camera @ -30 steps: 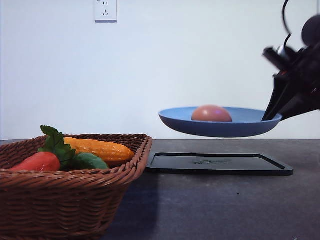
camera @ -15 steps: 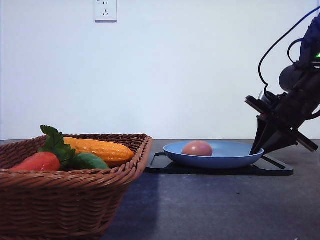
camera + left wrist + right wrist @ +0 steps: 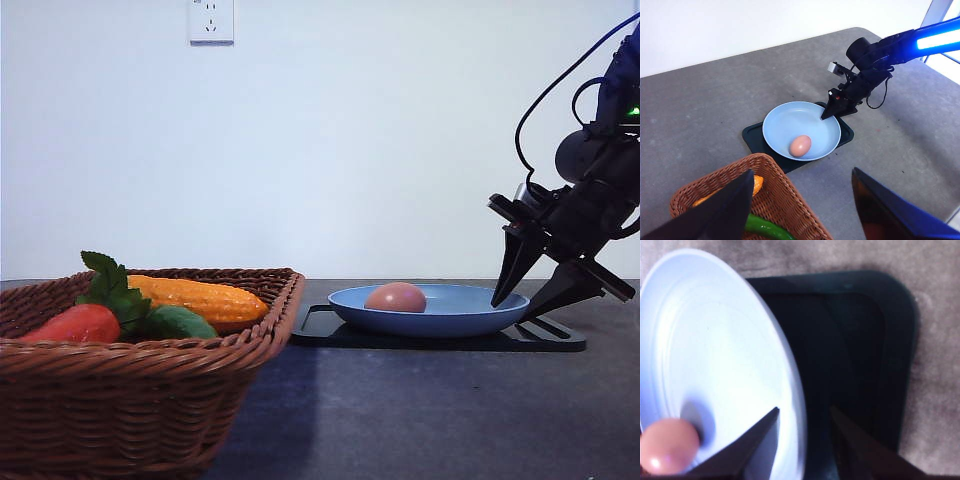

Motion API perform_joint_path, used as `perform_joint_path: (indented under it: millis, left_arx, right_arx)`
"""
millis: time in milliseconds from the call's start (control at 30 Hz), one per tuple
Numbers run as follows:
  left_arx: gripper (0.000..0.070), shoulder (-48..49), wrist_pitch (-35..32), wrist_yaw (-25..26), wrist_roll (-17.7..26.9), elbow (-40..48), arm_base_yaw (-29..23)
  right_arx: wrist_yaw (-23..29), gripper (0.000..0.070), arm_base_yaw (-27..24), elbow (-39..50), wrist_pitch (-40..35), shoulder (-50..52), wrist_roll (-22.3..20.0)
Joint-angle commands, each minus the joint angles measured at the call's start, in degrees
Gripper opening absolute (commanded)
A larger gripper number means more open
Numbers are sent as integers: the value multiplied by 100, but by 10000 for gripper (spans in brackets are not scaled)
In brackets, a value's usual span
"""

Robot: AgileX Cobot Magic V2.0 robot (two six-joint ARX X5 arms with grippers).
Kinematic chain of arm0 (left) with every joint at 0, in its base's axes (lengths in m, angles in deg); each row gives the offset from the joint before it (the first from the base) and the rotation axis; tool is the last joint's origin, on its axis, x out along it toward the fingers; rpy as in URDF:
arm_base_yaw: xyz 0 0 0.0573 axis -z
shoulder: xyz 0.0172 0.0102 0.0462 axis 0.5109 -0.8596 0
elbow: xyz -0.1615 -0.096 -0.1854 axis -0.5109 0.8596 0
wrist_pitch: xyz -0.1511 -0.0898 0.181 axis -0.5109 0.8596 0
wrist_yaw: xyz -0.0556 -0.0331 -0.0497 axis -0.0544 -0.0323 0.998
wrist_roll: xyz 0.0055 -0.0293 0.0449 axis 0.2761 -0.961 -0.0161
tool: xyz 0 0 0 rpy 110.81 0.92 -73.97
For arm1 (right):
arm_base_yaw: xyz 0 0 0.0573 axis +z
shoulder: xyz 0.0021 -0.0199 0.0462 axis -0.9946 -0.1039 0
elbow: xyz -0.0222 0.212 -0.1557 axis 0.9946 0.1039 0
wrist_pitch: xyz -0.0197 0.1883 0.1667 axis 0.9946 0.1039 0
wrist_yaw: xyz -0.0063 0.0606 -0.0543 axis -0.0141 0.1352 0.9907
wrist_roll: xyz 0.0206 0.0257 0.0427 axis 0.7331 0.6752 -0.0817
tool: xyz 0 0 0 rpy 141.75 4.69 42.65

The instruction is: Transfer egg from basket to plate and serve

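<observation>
On the black tray (image 3: 440, 338) at your right, the plate (image 3: 430, 312) sat flat with the egg (image 3: 396, 297) lying in it, left of centre. Your right end effector (image 3: 520, 305) was partly open, its fingers straddling the plate's right rim without clamping it. Your left end effector (image 3: 800, 200) also stood released, hanging above the basket (image 3: 140, 390), which held the carrot (image 3: 78, 323), corn (image 3: 200, 298) and a green vegetable (image 3: 178, 322) on the counter (image 3: 430, 420).

No legible text, labels or numbers anywhere; tray (image 3: 440, 338) embossing isn't visible enough to read.
</observation>
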Motion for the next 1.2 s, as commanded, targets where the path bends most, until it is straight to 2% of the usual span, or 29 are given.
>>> perform_joint_path:
  millis: [0,200,300,433,500,567,700,900,1067,1167]
  left_arx:
    - [393,-68,-37,-81,9,-120,52]
    - [392,-220,-64,-316,27,-120,52]
    - [369,-364,-115,-645,70,-120,52]
    - [220,-656,-154,-1002,351,-120,49]
    - [94,-835,-160,-1072,604,-120,12]
    - [0,-1029,-158,-1083,837,-118,-82]
    - [0,-1399,-129,-1093,1093,-116,-449]
    - [0,-1627,0,-1087,1174,64,-1425]
    - [0,-1364,-167,-960,1174,609,-2273]
    - [0,-970,-573,-581,1155,1121,-2635]
  right_arx:
    - [-6,221,-50,-132,3,-71,-66]
    - [-8,220,-209,-132,206,372,-134]
    - [2,205,-311,-132,428,707,-244]
    - [13,66,-374,-128,824,1266,-420]
    - [28,4,-373,-128,986,1550,-516]
    - [89,0,-329,-127,1140,1824,-629]
    - [632,0,-22,-107,1510,2358,-827]
    - [1485,0,613,395,1552,3329,-866]
    - [1835,0,1316,1290,847,4366,-857]
    - [2069,0,1779,1839,381,5018,-778]
